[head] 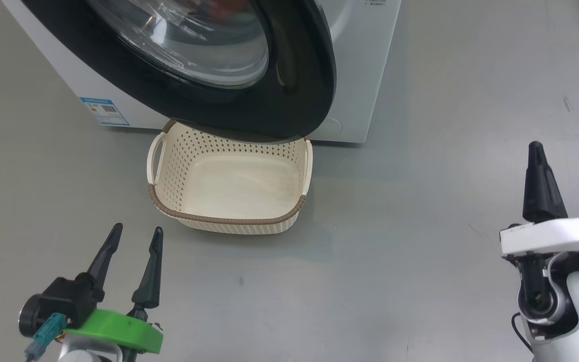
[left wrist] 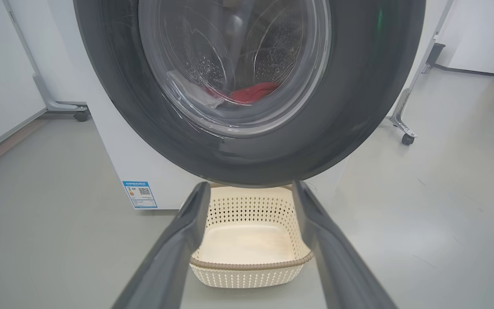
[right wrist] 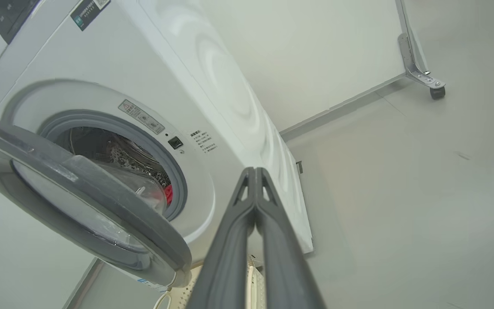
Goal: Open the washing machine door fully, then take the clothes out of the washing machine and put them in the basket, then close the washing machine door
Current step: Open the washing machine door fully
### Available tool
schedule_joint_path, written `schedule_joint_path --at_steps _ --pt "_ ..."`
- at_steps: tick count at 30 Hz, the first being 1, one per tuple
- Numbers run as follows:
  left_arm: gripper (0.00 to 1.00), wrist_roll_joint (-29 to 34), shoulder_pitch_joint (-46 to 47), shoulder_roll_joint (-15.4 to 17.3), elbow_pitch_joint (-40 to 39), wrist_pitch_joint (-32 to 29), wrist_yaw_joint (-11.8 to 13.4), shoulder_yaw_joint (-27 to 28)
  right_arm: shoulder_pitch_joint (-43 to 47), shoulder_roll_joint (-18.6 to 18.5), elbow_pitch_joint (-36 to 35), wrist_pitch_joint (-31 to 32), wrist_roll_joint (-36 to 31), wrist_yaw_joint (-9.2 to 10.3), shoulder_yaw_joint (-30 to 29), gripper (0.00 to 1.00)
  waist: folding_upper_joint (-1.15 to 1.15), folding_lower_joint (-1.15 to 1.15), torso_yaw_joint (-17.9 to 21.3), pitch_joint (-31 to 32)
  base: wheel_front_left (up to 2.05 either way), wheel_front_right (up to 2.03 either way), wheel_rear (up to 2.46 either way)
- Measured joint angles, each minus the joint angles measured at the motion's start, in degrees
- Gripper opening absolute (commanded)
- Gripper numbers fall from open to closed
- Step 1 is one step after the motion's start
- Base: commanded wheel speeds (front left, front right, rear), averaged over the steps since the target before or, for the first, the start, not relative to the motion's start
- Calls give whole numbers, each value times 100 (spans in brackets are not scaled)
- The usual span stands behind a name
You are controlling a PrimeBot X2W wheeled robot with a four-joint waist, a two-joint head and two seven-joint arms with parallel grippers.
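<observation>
The white washing machine (head: pixel 360 65) stands ahead with its black-rimmed washing machine door (head: pixel 249 95) swung partly open, hanging over the back of the cream basket (head: pixel 229 221). The basket holds nothing. Red clothes (left wrist: pixel 253 92) lie in the drum behind the door's glass, and a red patch of clothes (right wrist: pixel 168 194) shows past the door's edge (right wrist: pixel 101 201). My left gripper (head: pixel 136 236) is open, low at the left, in front of the basket (left wrist: pixel 247 268). My right gripper (head: pixel 536 151) is shut on nothing, to the right of the machine (right wrist: pixel 230 94), its fingers (right wrist: pixel 255 189) pressed together.
Bare grey floor (head: pixel 395 261) spreads around the basket and machine. A blue label (head: pixel 104 110) sits low on the machine's front. Metal stand legs on castors (left wrist: pixel 406 138) stand to the right, another castor (left wrist: pixel 80 115) at the left by a white wall.
</observation>
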State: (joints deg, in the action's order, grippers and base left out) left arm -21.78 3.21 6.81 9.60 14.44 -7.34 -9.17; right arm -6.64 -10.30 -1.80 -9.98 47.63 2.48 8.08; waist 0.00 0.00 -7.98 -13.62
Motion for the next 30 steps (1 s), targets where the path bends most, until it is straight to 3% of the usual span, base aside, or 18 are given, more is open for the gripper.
schedule_joint_path --at_steps 8,19,30 --pt "100 -100 201 3 -34 0 0 -90 -685 153 -120 589 926 3 -307 0 0 0 -144 -248 0 0 0" --pt "100 -187 443 4 -44 0 0 -215 -1697 209 -52 1445 1652 181 -411 0 0 0 -378 -601 0 0 0" --pt "100 -244 666 14 -36 0 0 -316 -2647 183 466 2090 1778 376 -319 0 0 0 -599 -851 0 0 0"
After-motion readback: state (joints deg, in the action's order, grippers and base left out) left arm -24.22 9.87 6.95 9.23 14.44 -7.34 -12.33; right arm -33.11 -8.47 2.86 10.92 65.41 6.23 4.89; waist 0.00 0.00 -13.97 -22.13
